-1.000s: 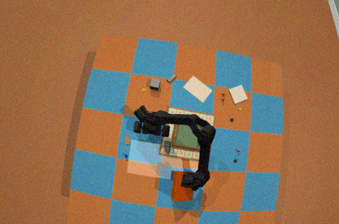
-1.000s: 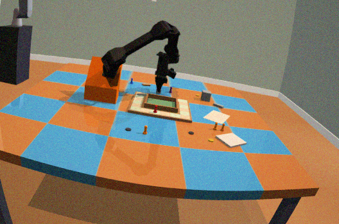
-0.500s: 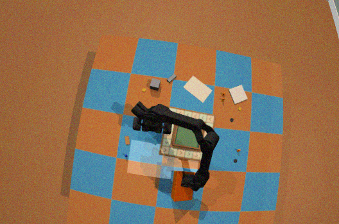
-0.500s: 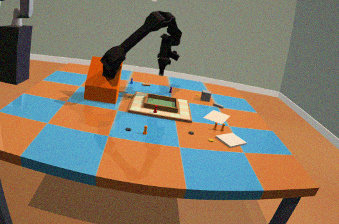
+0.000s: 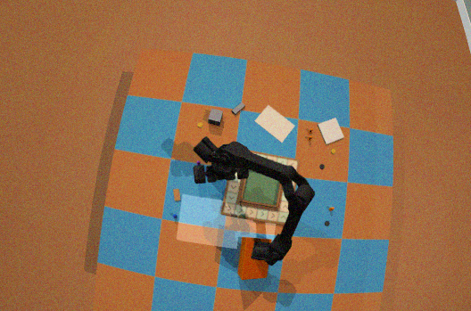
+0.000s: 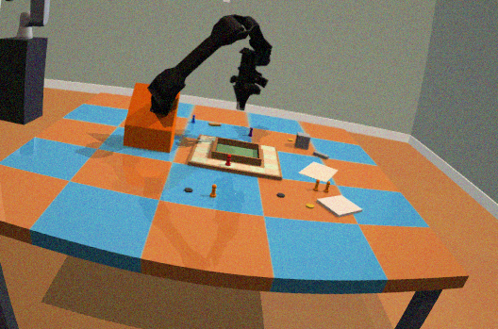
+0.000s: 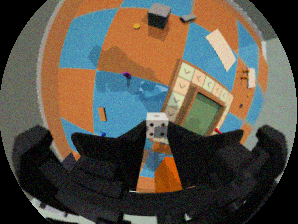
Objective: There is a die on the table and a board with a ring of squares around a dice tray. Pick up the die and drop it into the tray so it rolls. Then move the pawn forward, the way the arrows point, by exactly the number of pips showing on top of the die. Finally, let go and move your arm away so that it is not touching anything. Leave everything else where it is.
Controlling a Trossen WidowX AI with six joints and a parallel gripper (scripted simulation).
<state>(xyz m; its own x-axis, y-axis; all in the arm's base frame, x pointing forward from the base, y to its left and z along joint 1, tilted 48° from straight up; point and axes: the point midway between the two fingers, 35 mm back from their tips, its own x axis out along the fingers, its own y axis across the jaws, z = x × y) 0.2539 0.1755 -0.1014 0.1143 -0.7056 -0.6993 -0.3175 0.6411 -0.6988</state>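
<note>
My gripper (image 6: 240,107) (image 7: 156,123) is shut on the white die (image 7: 157,126), held above the table beside the board. The die's side towards the wrist camera shows dark pips; its top cannot be read. The board (image 5: 252,213) (image 6: 272,156) (image 7: 181,85) has pale squares with arrows around the wooden dice tray (image 5: 260,206) (image 6: 246,159), whose green floor holds nothing that I can see. The red pawn (image 6: 228,160) (image 7: 218,131) stands on the board's side nearest the exterior camera. The arm hides it in the top view.
A purple pawn (image 6: 251,132) (image 7: 127,75) and a blue pawn (image 6: 193,119) stand beyond the board. A grey cube (image 5: 215,117) (image 6: 303,140), pale flat pieces (image 5: 275,123) (image 5: 331,131), orange pawns (image 6: 213,190) (image 6: 316,186) and small discs lie around. The orange base block (image 5: 252,265) is beside the board.
</note>
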